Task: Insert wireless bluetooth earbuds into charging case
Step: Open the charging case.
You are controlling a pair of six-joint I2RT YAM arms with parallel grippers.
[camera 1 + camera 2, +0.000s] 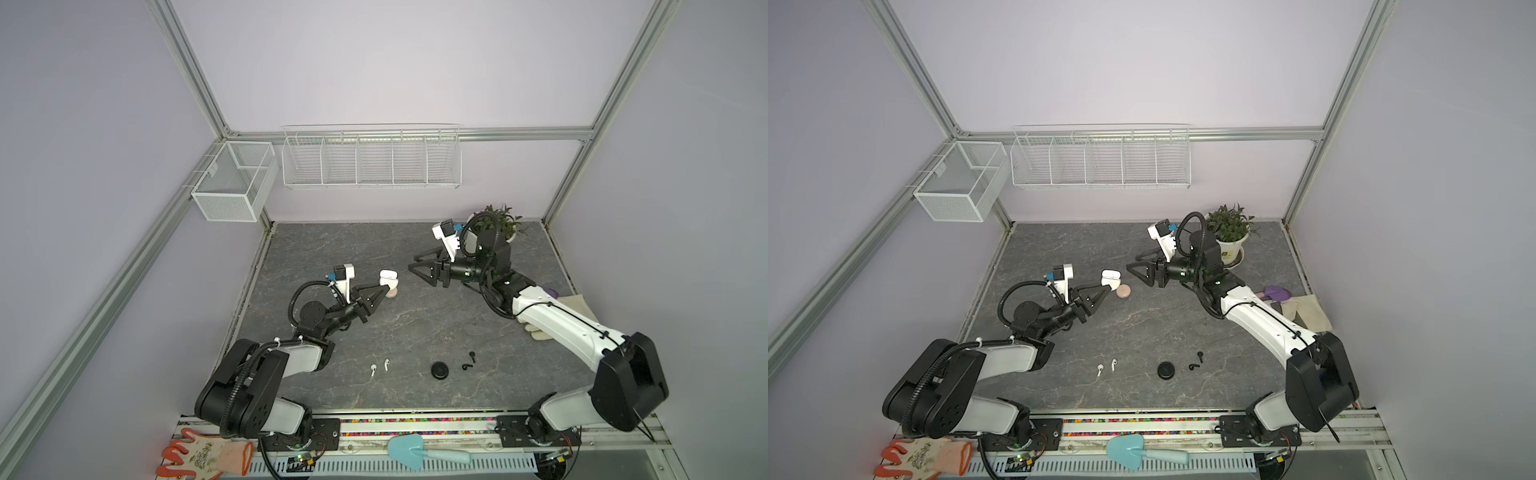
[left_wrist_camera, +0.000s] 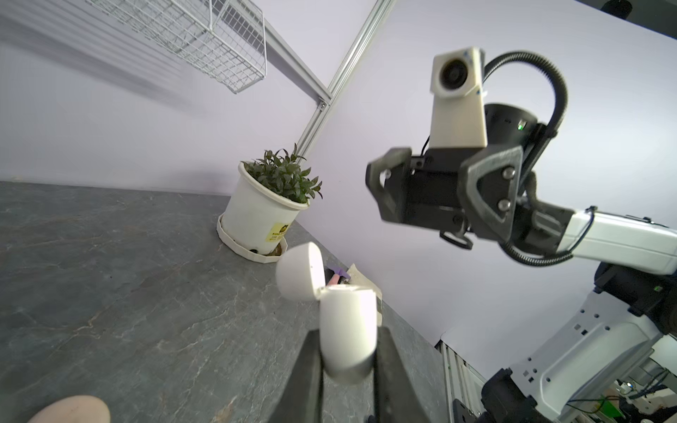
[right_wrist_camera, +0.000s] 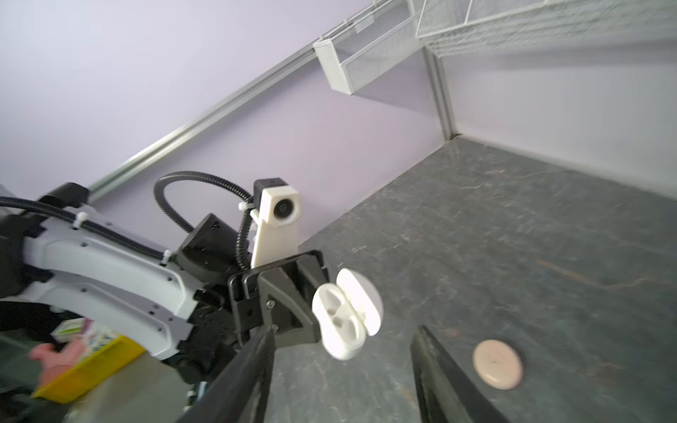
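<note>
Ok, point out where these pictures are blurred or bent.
Right wrist view: mesh basket and tabletop smeared, white case clearer. Left wrist view: wire rack streaked, right tool soft-edged. In both top views: sharp, but frame posts splay from the wide lens.

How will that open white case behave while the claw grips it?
The white case looks smooth and rounded, so it could slip or twist in the left gripper. Its hinged lid stands open and may swing shut if jolted. It is small beside the gripper, so probably light.
</note>
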